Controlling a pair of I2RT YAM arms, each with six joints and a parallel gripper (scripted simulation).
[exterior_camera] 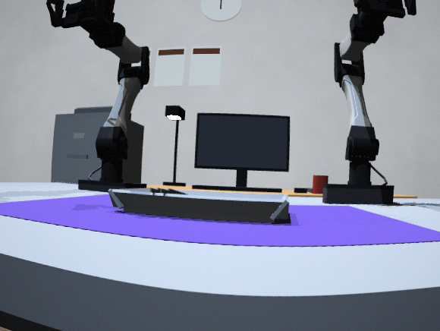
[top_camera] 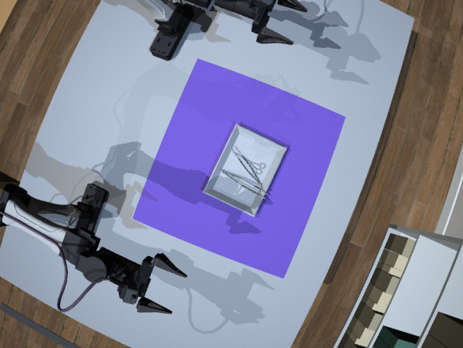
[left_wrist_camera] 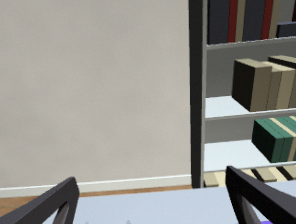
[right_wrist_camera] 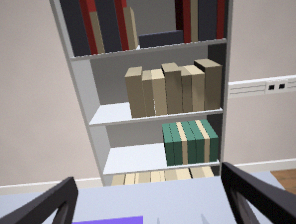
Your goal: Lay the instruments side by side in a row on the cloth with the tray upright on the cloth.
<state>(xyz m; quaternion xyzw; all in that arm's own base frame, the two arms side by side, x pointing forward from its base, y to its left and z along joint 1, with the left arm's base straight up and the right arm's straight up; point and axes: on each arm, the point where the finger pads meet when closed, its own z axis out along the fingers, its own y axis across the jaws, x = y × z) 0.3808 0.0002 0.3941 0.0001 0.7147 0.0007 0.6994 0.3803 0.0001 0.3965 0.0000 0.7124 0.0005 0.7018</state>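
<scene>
From above, I saw the instruments (top_camera: 248, 171) (exterior_camera: 163, 190) jumbled inside the tray (top_camera: 261, 137) (exterior_camera: 197, 206), probably centred on the cloth (top_camera: 307, 175) (exterior_camera: 190, 231) (left_wrist_camera: 268, 222) (right_wrist_camera: 110, 220) to leave laying-out room. The exterior view showed it upright. At the left wrist, my left gripper (top_camera: 299, 26) (left_wrist_camera: 149, 179) gaped wide, empty; at the right, my right gripper (top_camera: 179, 294) (right_wrist_camera: 147, 177) matched.
</scene>
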